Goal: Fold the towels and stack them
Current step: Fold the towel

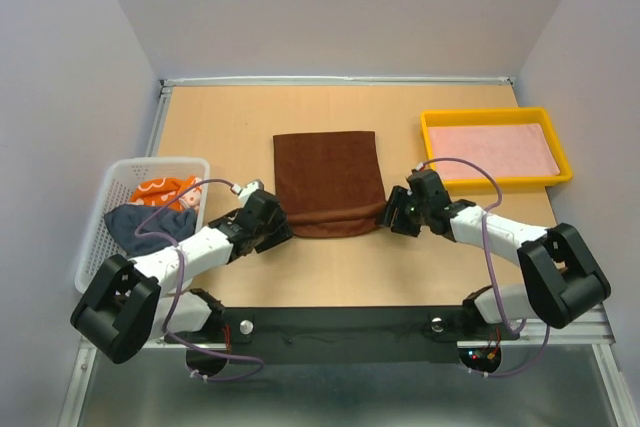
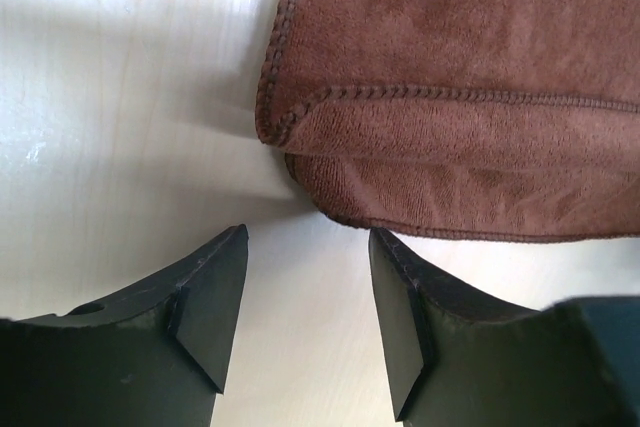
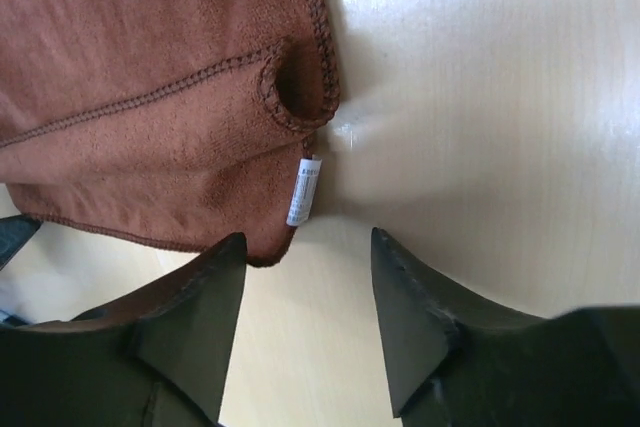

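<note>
Brown towel (image 1: 328,183) lies folded; my left tool (image 2: 308,247) and right tool (image 3: 308,242) gape empty; snagging its near hem could unfold it.

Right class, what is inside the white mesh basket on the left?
An orange patterned towel and a dark navy towel lie in the basket; anything beneath them is covered.
</note>
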You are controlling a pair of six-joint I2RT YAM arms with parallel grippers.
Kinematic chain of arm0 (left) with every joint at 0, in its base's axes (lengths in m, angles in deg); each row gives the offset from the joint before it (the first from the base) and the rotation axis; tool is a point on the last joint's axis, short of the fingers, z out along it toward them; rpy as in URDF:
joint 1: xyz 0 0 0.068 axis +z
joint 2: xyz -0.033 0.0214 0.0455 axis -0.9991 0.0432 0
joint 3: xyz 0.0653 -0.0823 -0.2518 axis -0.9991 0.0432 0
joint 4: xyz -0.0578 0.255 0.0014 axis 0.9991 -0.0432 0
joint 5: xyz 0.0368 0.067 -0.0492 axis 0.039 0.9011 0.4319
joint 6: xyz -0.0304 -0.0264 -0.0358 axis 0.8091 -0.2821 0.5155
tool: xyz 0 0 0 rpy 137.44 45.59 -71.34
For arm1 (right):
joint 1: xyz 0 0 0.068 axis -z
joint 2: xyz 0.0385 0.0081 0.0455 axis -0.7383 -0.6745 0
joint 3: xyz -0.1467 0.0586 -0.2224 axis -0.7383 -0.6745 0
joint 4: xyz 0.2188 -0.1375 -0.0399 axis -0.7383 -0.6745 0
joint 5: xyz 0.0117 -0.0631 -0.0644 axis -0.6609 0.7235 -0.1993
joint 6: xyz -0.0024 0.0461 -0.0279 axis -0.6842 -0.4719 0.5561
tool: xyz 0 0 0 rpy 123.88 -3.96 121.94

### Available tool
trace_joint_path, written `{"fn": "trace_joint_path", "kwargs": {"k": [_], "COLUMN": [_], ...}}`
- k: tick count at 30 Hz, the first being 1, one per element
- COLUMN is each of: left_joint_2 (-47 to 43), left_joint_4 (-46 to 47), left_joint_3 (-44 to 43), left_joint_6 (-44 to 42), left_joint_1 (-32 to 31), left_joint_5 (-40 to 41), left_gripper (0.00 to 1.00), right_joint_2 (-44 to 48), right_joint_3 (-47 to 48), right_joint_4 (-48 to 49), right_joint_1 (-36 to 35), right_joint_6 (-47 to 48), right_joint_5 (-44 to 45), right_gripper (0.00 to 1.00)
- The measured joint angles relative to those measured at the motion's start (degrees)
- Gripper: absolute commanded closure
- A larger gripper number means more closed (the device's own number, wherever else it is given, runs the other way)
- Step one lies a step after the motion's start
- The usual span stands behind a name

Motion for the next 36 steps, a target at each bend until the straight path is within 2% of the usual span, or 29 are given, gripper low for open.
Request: {"fn": "trace_joint_path", "kwargs": {"k": [7, 12, 14, 22, 25, 32, 36], "left_joint_2": [1.4, 1.5, 1.9, 4.1, 4.5, 7.5, 8.2], "left_joint_4": [0.4, 0.4, 0.4, 0.2, 0.1, -2.2, -4.9], "left_joint_3": [-0.8, -1.4, -1.7, -2.5, -2.7, -5.1, -6.3], "left_joint_6": [1.1, 2.4, 3.1, 4.8, 5.4, 5.7, 5.4], "left_joint_1": [-0.1, -0.1, -0.2, -0.2, -0.2, -0.2, -0.2], "left_joint_5": [1.1, 2.6, 3.4, 4.5, 4.8, 6.1, 7.1], "left_gripper": [0.4, 0.43, 0.43, 0.46, 0.51, 0.74, 0.79], "right_joint_2": [-1.7, -1.9, -1.9, -1.2, -1.0, 0.2, 1.6], "right_joint_3": [-0.3, -1.8, -2.3, -3.7, -4.0, -4.7, -5.0], "right_joint_4": [2.4, 4.1, 4.3, 5.7, 6.0, 6.6, 6.7], "right_joint_1": [-0.3, -0.3, -0.3, -0.3, -0.3, -0.3, -0.3], "right_joint_6": [-2.0, -3.2, -3.4, -4.0, -4.0, -3.9, -3.7], "right_joint_5": [0.2, 0.2, 0.3, 0.6, 0.6, 0.9, 1.6], "right_gripper": [0.69, 0.94, 1.0, 1.0, 0.99, 0.99, 1.0]}}
